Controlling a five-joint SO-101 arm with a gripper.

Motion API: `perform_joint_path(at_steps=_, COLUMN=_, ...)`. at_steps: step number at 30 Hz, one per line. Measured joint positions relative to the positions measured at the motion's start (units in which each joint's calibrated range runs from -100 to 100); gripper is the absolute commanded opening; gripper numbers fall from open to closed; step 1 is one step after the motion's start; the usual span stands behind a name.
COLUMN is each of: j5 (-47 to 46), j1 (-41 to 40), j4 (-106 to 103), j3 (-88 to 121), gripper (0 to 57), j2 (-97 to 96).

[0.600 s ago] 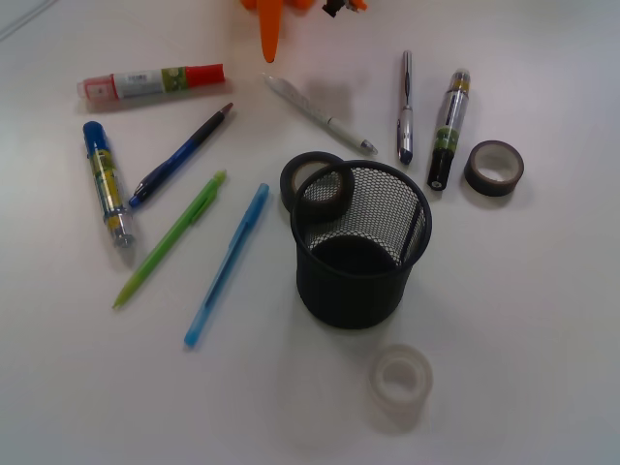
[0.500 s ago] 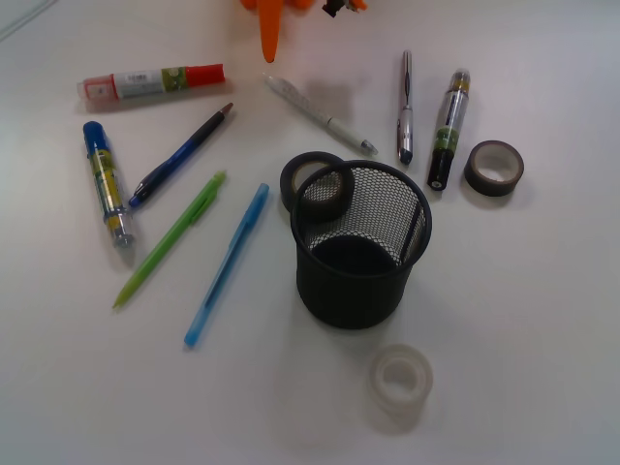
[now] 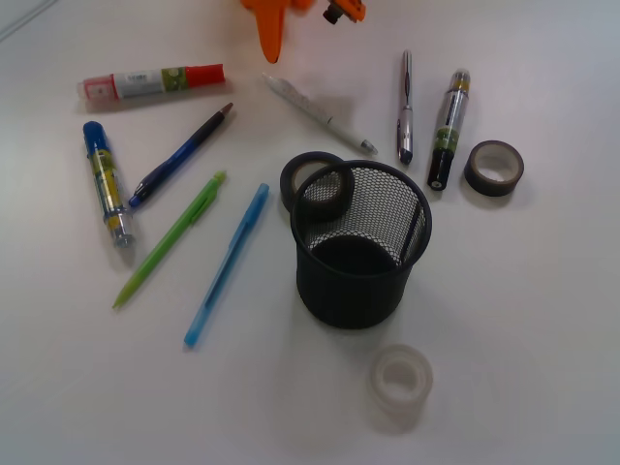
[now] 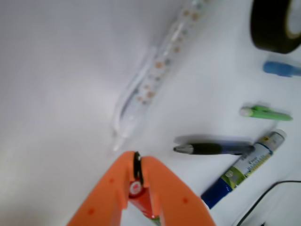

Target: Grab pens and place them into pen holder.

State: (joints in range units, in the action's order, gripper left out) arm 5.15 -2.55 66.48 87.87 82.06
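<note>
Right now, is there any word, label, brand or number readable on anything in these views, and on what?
Nothing can be read.
Red marker: yellow-green label with print, too small.
Blue marker: label print, blurred in both views.
Black marker: label print, too small.
White pen: small orange marks on the barrel, blurred; a pattern or text, cannot tell.

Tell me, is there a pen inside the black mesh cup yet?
No, the black mesh cup looks empty in the front view, and all five pens lie on the table around it.
</note>
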Motion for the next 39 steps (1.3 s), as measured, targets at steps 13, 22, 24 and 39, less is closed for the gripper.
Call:
perform_joint_path(at_steps=13, j5=6.6, j1=6.1, j4=-14.9, j3=-29.1, gripper=3.0, j2=-32.5)
perform_joint_path(at_steps=22, j5=22.2, j1=10.5, j4=-15.8, j3=-52.6, gripper=13.4, j2=-63.5)
perform_joint_path(at_steps=24, j5=25.6, j1=10.2, j4=-15.8, j3=-56.3, gripper=16.6, j2=-67.9)
perform_joint_path(at_steps=39, j5=48.5, j1=9.8, j4=-7.3, j3=-60.9, gripper=17.9, j2=-82.3)
